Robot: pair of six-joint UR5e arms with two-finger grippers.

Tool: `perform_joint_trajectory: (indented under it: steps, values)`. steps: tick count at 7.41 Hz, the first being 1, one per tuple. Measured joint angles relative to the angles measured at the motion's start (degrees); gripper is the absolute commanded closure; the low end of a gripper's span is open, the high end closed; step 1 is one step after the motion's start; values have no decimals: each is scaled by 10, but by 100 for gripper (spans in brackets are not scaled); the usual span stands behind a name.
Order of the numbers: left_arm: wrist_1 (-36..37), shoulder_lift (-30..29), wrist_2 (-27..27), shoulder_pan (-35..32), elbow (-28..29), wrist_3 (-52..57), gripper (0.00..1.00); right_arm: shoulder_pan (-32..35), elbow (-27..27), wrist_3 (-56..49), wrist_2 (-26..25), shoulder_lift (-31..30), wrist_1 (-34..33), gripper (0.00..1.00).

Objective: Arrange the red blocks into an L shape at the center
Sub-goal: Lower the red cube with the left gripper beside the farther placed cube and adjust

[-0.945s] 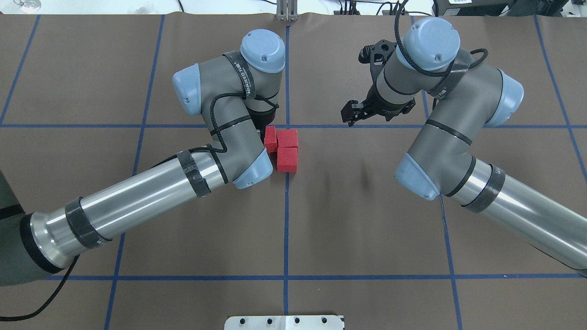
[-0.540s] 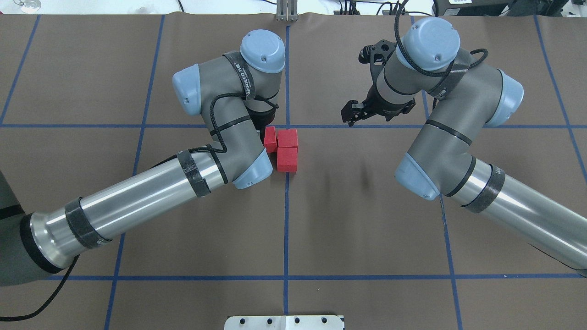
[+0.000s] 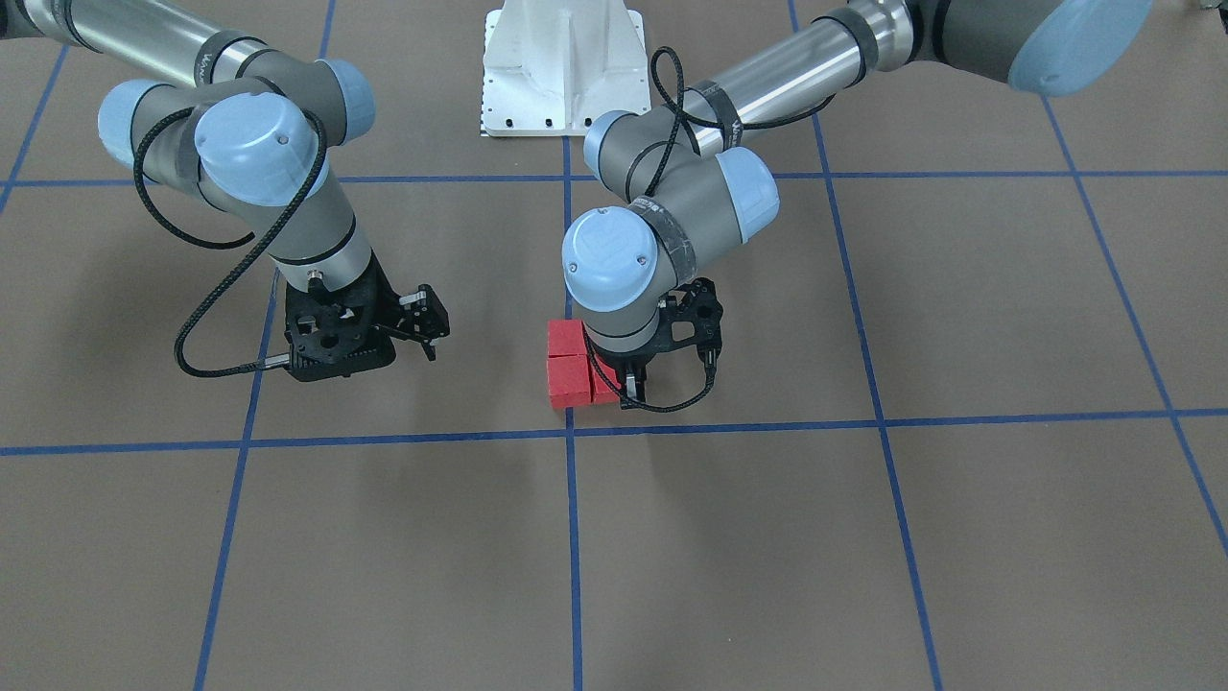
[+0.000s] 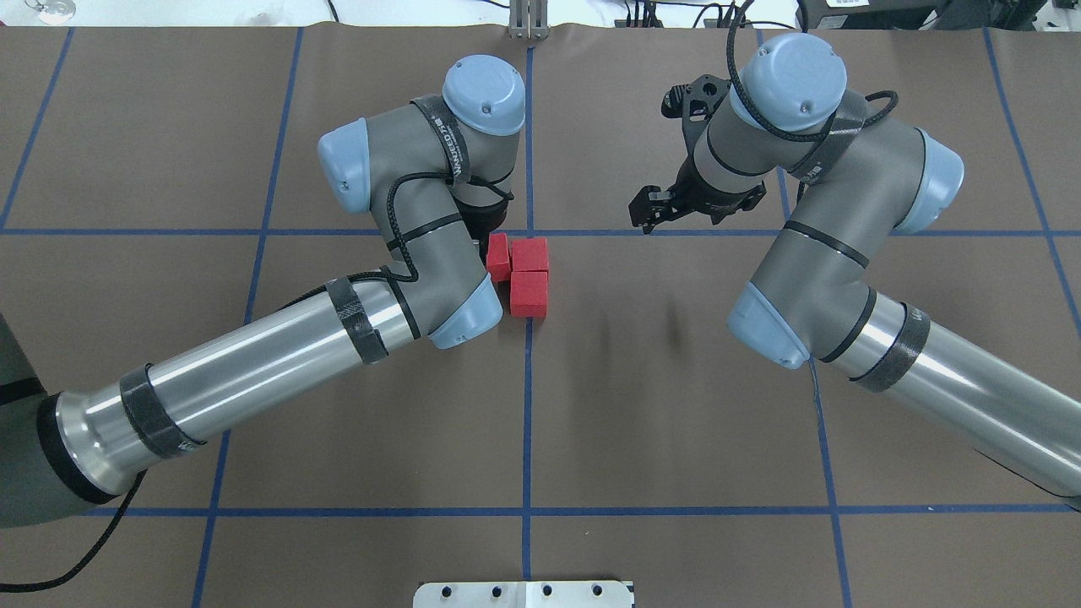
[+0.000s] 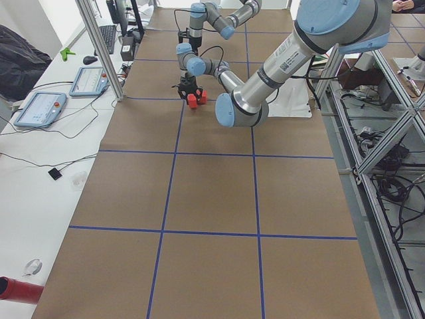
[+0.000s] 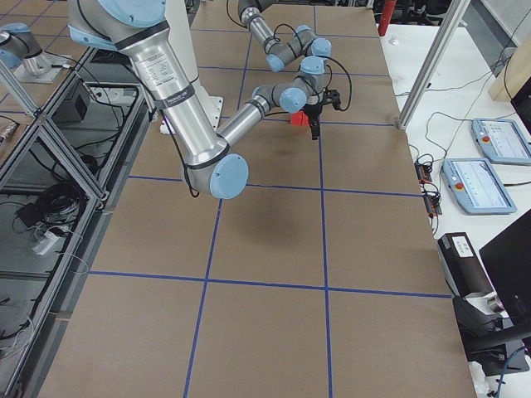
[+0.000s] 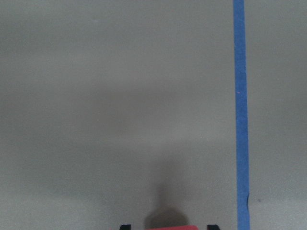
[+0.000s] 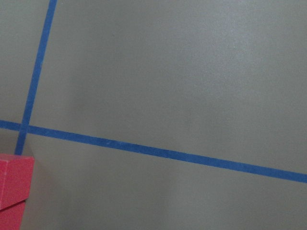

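Just on the robot's side of the center, where two blue tape lines cross on the desk, the red blocks lie touching in an L. Two sit side by side along the cross line, and the third sits nearer the robot against the right-hand one. Pale lettering runs along a black strap on the left arm and another on the right arm's grey wrist (too small in either case to read). The left gripper stands over the left end block, whose top shows between black fingers in the left wrist view. Whether they press it or merely flank it I cannot tell, and the grey wrist hides part of that block from overhead. The right gripper hangs well off to the right, fingers apart and empty. The blocks are matte, sharp-edged cubes, and the desk covering is dull brown and paper-like. A white base plate stands at the robot's edge.
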Motion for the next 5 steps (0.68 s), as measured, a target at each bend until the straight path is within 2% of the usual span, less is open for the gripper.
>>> perform_joint_trajectory:
  steps: [1,2,5]
  values:
    - [0,0,0,1,0,0,86,0,0,0,0,0,0,1]
    - [0,0,-1,1,0,0,85,0,-1,0,0,0,0,1]
    - [0,-1,-1,2,0,1,66,0,-1,0,0,0,0,1]
